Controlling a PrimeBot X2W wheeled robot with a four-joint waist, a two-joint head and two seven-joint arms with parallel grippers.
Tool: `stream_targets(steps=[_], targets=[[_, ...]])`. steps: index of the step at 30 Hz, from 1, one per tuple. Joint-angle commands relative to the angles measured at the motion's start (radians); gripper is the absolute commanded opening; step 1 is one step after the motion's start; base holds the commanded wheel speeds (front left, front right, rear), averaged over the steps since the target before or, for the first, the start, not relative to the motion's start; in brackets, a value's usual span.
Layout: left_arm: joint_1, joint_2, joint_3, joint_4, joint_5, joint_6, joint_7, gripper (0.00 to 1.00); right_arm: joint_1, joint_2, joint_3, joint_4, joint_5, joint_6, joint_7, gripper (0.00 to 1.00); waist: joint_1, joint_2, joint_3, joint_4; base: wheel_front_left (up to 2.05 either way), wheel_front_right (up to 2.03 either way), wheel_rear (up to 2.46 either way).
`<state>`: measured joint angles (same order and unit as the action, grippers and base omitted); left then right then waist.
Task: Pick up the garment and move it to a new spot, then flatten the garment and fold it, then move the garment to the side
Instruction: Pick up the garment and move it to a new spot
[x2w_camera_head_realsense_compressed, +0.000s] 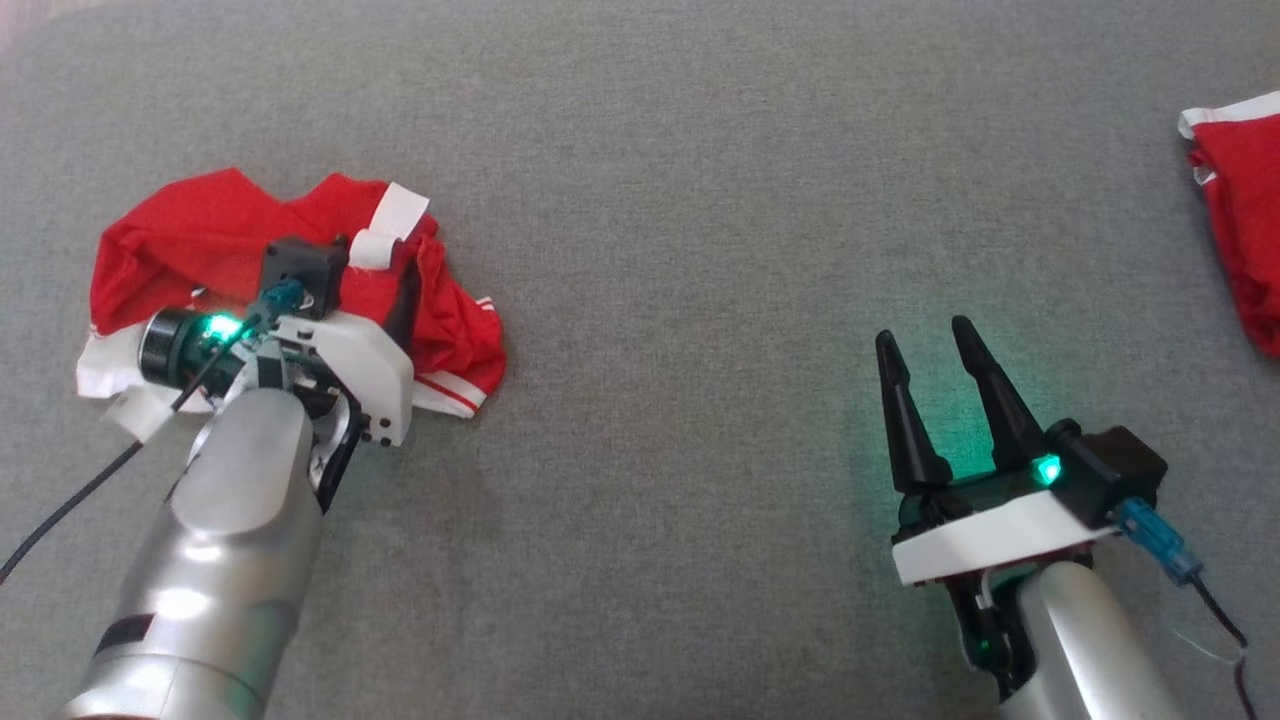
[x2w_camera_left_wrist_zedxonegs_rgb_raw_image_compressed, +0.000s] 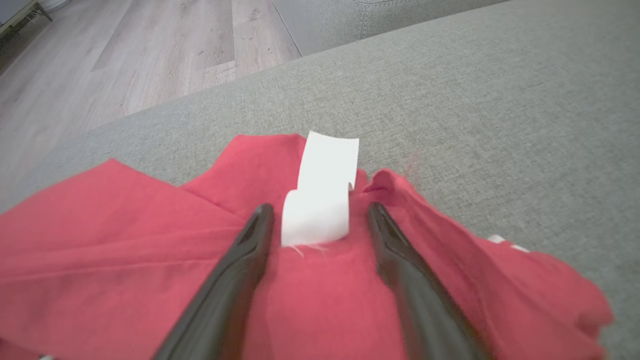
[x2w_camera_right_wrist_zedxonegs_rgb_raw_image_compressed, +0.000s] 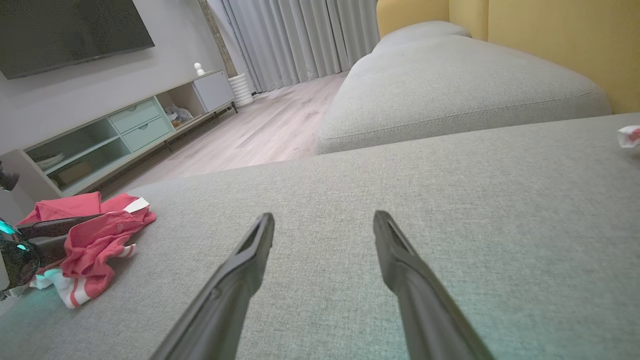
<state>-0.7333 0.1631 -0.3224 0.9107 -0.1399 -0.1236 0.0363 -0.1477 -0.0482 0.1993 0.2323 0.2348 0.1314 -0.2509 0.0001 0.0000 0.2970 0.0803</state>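
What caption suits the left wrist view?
Open left gripper flanking the white tag of a crumpled red fabric garment on grey upholstery.

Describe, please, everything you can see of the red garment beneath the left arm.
The red garment is thin, soft-looking cloth with white trim and striped edging, lying crumpled in a loose heap on the grey sofa cushion. A white strip curls up from it. The left gripper points at it, open jaws either side of that strip; contact is unclear.
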Motion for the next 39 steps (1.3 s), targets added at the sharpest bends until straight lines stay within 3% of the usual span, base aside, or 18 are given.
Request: stream_targets(steps=[1,2,9,15,26,39], targets=[[-0.037,0.039,0.022,-0.013,0.001,0.001,-0.010,0.37,-0.022,-0.002,0.021,-0.028,-0.004,-0.001,-0.011,1.00,-0.0001,0.0000,-0.004,0.000,0.00,0.00,0.00],[-0.038,0.036,0.021,-0.006,-0.001,0.001,-0.021,0.00,-0.020,-0.002,0.020,-0.026,-0.003,-0.001,-0.011,1.00,-0.0001,0.0000,-0.008,0.000,0.00,0.00,0.00],[-0.043,0.025,0.012,-0.022,-0.011,0.000,-0.175,0.00,-0.005,-0.002,0.017,-0.009,-0.004,-0.001,-0.011,1.00,-0.0001,0.0000,-0.066,0.006,0.00,0.00,0.00],[-0.058,0.035,0.012,-0.176,-0.012,-0.001,-0.288,0.00,0.017,-0.002,0.010,-0.001,0.002,-0.001,-0.011,1.00,-0.0001,0.0000,-0.136,0.005,0.00,0.00,0.00],[-0.106,0.096,0.024,-0.667,-0.008,-0.002,-0.290,0.00,0.041,-0.002,0.000,-0.008,0.042,-0.001,-0.011,1.00,-0.0001,0.0000,-0.213,-0.056,0.00,0.00,0.00],[-0.195,0.118,-0.026,-0.802,-0.009,-0.003,-0.203,0.00,0.017,-0.002,0.017,-0.028,0.076,-0.001,-0.011,1.00,-0.0001,0.0000,-0.178,-0.192,0.00,0.00,0.00]])
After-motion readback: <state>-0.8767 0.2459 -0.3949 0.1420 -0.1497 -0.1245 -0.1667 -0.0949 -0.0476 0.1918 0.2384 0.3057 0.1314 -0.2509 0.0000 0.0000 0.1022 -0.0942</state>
